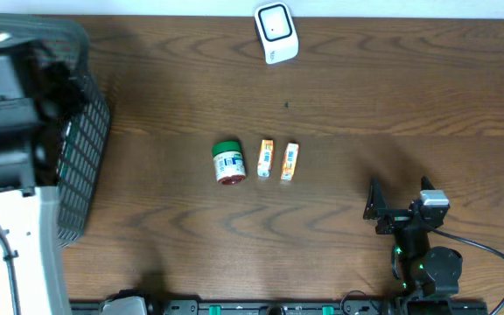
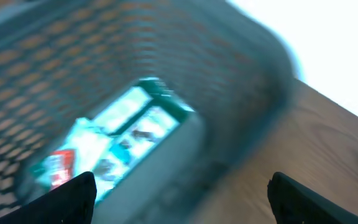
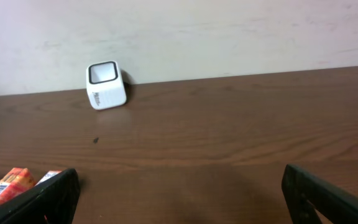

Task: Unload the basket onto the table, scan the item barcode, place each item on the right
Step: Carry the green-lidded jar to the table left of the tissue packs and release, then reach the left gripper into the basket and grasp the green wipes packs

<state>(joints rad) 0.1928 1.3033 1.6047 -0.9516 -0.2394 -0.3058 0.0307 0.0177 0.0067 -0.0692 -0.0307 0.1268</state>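
A white barcode scanner (image 1: 276, 32) stands at the table's far edge, and the right wrist view shows the scanner (image 3: 106, 84) by the wall. A green-lidded jar (image 1: 228, 163) and two small orange boxes (image 1: 265, 158) (image 1: 289, 161) lie mid-table. My left gripper (image 2: 182, 200) hangs open over the dark mesh basket (image 2: 61, 56). Nothing is between its fingers. A green-and-white packet (image 2: 126, 137) lies blurred inside the basket. My right gripper (image 3: 179, 193) is open and empty near the front right, seen from overhead as the right gripper (image 1: 399, 196).
The basket (image 1: 90, 149) fills the left edge of the table, with the left arm (image 1: 11, 105) covering most of it. One orange box (image 3: 8, 185) shows at the lower left of the right wrist view. A pale wall (image 3: 229, 31) stands behind the scanner.
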